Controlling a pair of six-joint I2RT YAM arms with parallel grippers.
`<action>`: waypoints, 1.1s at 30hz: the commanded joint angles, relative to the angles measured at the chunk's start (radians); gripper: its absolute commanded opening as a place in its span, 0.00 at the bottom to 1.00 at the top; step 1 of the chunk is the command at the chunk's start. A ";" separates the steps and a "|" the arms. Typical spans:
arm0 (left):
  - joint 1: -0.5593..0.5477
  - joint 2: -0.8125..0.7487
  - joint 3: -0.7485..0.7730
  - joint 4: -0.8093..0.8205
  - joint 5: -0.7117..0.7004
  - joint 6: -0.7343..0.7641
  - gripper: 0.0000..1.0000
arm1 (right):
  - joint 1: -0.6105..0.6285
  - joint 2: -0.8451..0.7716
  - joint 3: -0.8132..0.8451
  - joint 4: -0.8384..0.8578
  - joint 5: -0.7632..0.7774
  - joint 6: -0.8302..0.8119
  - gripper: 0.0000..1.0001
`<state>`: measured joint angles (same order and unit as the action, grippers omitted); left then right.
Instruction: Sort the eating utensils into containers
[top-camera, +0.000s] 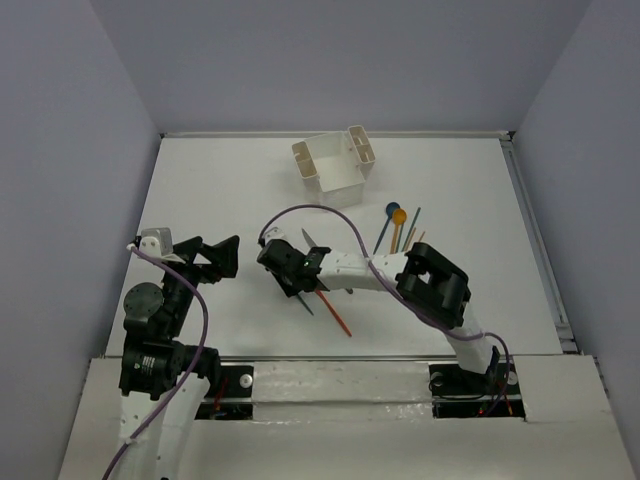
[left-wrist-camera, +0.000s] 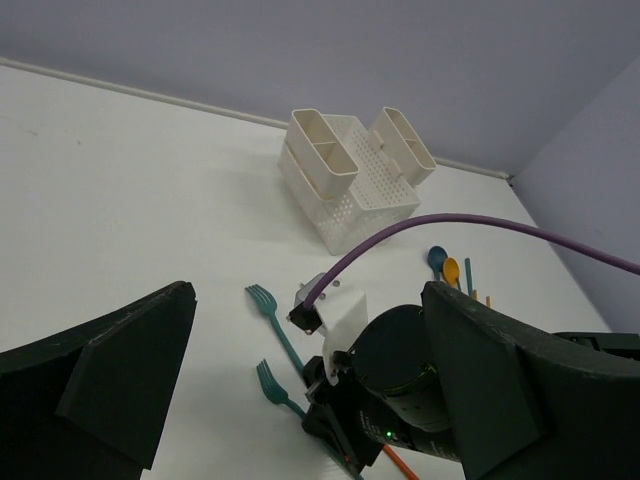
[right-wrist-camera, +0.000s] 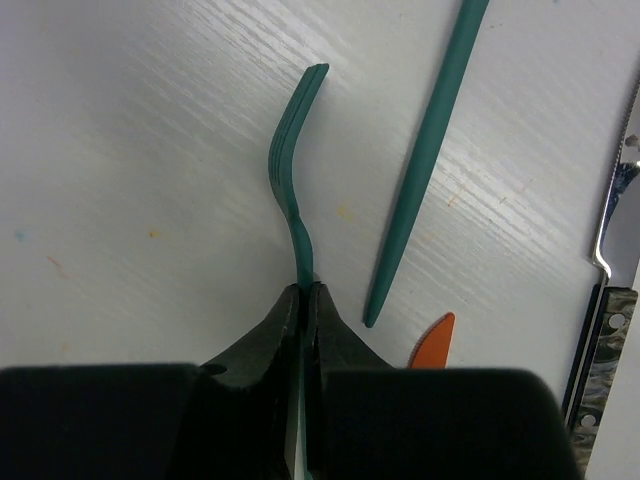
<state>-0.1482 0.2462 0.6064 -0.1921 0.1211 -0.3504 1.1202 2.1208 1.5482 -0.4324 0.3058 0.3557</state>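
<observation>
Right pincer (right-wrist-camera: 303, 292): pressed together on the handle of the teal fork (right-wrist-camera: 290, 140). I grip it just below the neck. The tines reach straight out ahead of my fingertips and the fork is turned on edge. I cannot tell whether it is clear of the table (top-camera: 200, 200).

Just beside the fork, on my wrist view's right, lies a second teal utensil (right-wrist-camera: 425, 160), close but not touching. Further right are the tip of the orange knife (right-wrist-camera: 435, 345) and then the steel knife (right-wrist-camera: 610, 300) at the frame's edge.

Left pincer (left-wrist-camera: 308, 295): spread wide, holding nothing, near the right one on its left.

The white caddy (top-camera: 333, 160) stands at the far side of the table, well apart from the held fork. The blue spoon (top-camera: 392, 210) and orange spoon (top-camera: 399, 215) lie side by side near its right end.
</observation>
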 joint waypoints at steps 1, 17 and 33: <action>0.007 -0.012 0.013 0.029 0.000 -0.004 0.99 | -0.016 -0.050 -0.022 0.102 -0.007 -0.009 0.00; 0.007 -0.016 0.007 0.042 0.031 -0.005 0.99 | -0.287 -0.418 -0.148 0.696 -0.108 -0.090 0.00; -0.024 0.013 0.003 0.043 0.045 -0.004 0.99 | -0.470 0.017 0.249 1.127 -0.140 -0.208 0.00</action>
<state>-0.1642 0.2428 0.6064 -0.1917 0.1471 -0.3504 0.6716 2.0438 1.6470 0.5117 0.1791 0.2188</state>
